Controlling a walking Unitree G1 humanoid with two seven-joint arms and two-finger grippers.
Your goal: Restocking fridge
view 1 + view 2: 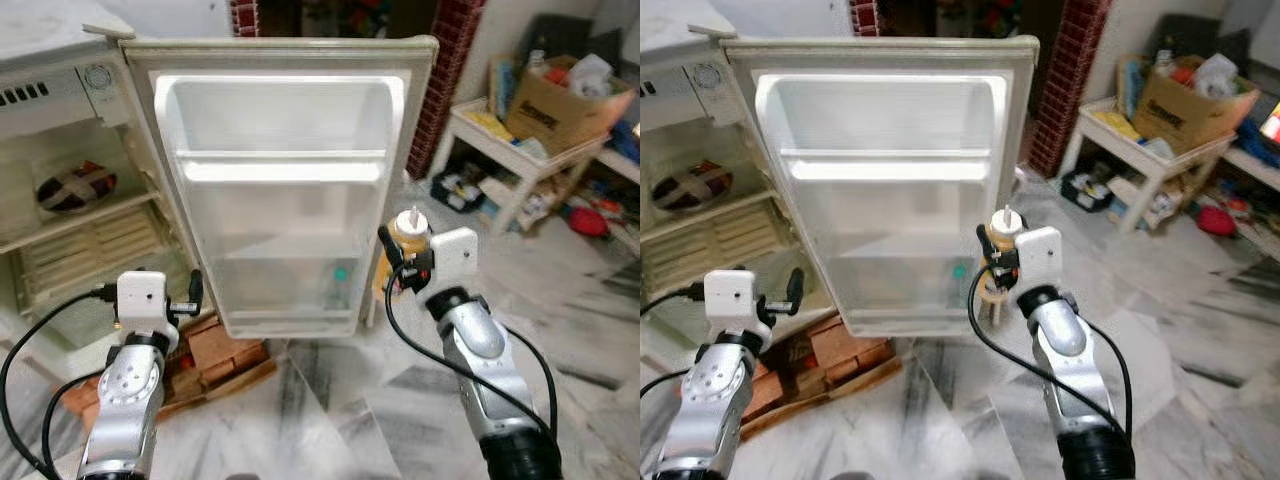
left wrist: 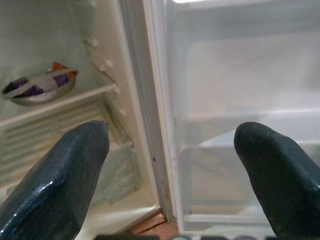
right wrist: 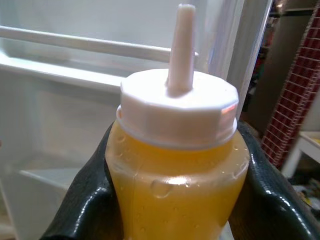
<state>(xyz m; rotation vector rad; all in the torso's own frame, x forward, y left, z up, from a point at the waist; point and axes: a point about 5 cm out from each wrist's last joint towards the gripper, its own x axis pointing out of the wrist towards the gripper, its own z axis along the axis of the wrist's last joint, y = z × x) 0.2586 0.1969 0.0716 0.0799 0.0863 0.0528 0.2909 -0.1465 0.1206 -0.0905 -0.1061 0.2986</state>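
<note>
Carrying the bottle [image 1: 411,236] upright matters most now: I judge the next step is to set it into a shelf of the open fridge door [image 1: 280,190], so the nozzle should stay up and the base should clear the shelf rail before it is lowered. The right gripper [image 1: 408,262] has its two fingers closed on the bottle's sides, below the white cap, as the right wrist view makes plain. Bottle and gripper hang just right of the door's right edge, near its lower shelf [image 1: 285,290]. The left gripper [image 1: 190,295] is spread wide and holds nothing, low at the left by the hinge side. A bowl [image 1: 76,186] sits on a shelf inside the fridge, far left.
</note>
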